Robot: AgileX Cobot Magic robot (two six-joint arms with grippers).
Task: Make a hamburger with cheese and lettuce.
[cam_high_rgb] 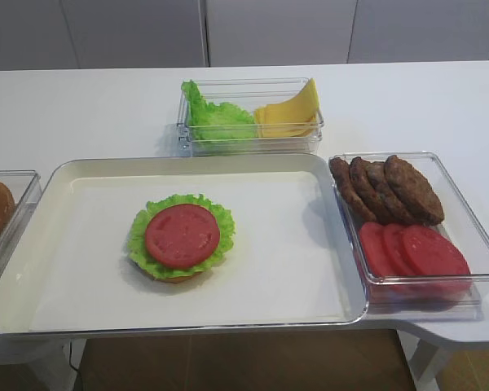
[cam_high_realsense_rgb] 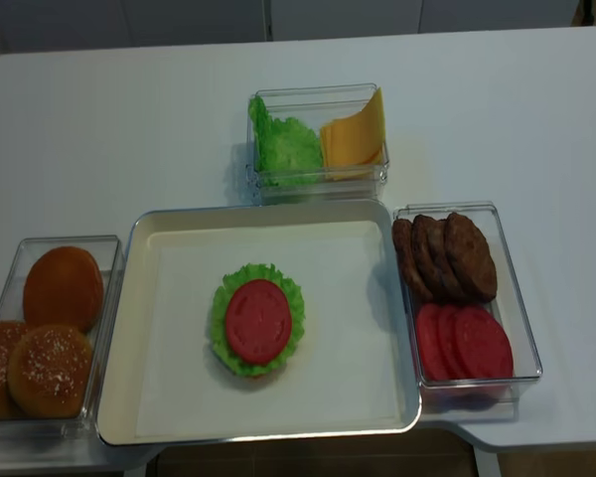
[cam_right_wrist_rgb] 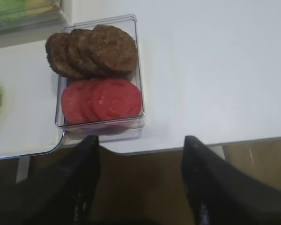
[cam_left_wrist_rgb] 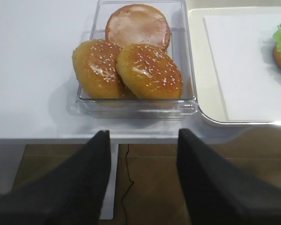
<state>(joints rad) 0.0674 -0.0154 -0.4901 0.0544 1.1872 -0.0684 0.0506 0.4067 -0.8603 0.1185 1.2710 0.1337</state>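
Both claws, left gripper (cam_left_wrist_rgb: 140, 176) and right gripper (cam_right_wrist_rgb: 140, 180), hang open and empty; the far box (cam_high_realsense_rgb: 318, 177) holds lettuce (cam_high_realsense_rgb: 286, 146) beside cheese (cam_high_realsense_rgb: 355, 133).

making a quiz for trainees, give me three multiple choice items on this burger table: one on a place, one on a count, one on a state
1. Where is the cheese?
A. in the container with the lettuce
B. on the tray
C. beside the patties

2. How many sesame buns are in the bun container?
A. one
B. two
C. four

3. What tops the hamburger now?
A. cheese
B. a patty
C. a tomato round

Answers: 1 A, both share the far clear container. 2 B, two seeded tops before a plain bun. 3 C, a red round lies on the green leaf.
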